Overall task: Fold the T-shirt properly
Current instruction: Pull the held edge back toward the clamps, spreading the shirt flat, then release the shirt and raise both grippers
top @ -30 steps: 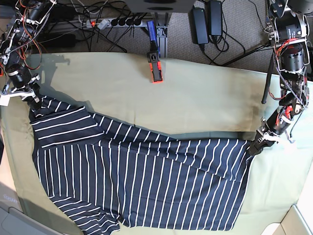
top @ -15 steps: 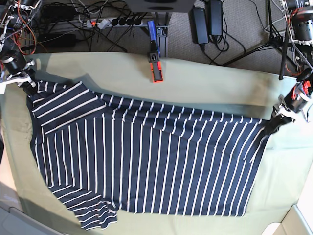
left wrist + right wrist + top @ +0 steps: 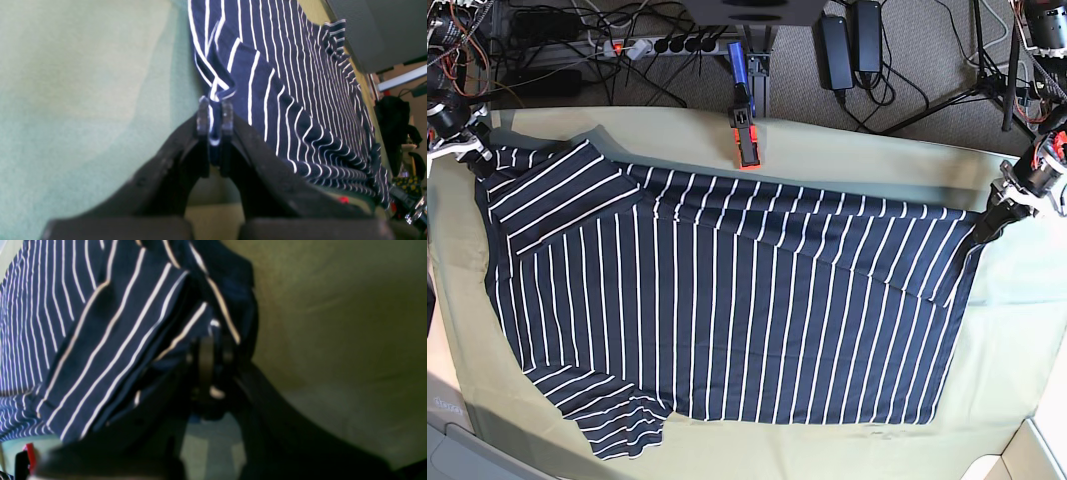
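Observation:
The navy T-shirt (image 3: 727, 300) with thin white stripes lies spread wide over the olive table cloth (image 3: 857, 165). At the base view's right edge my left gripper (image 3: 985, 222) is shut on the shirt's far right corner. Its wrist view shows a pinch of striped fabric between the black fingers (image 3: 213, 113), with the T-shirt (image 3: 293, 86) stretching away. At the top left my right gripper (image 3: 477, 158) is shut on the shirt's left corner by the sleeve. In its wrist view the T-shirt (image 3: 110, 330) bunches around that gripper (image 3: 213, 356).
A red and black clamp (image 3: 745, 140) sits at the table's back edge, near the shirt's top hem. Cables and a power strip (image 3: 642, 45) lie on the floor behind. A grey bin edge (image 3: 452, 455) shows at the bottom left.
Both grippers have moved toward the back of the table and further apart, dragging the shirt's top edge with them. The shirt went from slack and rumpled to spread nearly flat.

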`<state>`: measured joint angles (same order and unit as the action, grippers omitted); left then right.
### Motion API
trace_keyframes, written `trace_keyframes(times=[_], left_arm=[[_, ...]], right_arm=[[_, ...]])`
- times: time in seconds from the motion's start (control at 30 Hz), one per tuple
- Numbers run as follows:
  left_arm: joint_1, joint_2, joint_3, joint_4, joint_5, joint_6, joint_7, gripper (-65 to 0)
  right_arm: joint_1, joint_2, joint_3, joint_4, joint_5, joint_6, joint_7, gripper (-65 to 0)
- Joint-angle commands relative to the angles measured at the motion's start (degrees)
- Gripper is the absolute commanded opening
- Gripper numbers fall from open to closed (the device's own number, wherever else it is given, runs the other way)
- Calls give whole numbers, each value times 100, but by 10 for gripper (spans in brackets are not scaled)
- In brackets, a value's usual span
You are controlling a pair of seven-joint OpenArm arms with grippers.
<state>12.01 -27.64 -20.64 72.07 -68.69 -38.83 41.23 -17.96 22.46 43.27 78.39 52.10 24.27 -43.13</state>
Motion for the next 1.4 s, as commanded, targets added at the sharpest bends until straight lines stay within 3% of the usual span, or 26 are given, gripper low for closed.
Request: trace_keyframes(times=[0.0,0.77,1.1,1.37], left_arm=[[55,-142,-72,140,-101,-117,-109,-650],[546,-144,-87,466,-101,-117,-22,-650],[625,-144,-562,466,-212,-117,-22,-650],[625,-142,-562,466,-214,-117,-22,-650]], right_arm=[[-2,179,61,92,48,450,125,-650],[-369,313,63,92,42,450,66,-650],[-382,341,63,92,42,448,68,-650],[-380,341,63,92,39,448,92,-650]])
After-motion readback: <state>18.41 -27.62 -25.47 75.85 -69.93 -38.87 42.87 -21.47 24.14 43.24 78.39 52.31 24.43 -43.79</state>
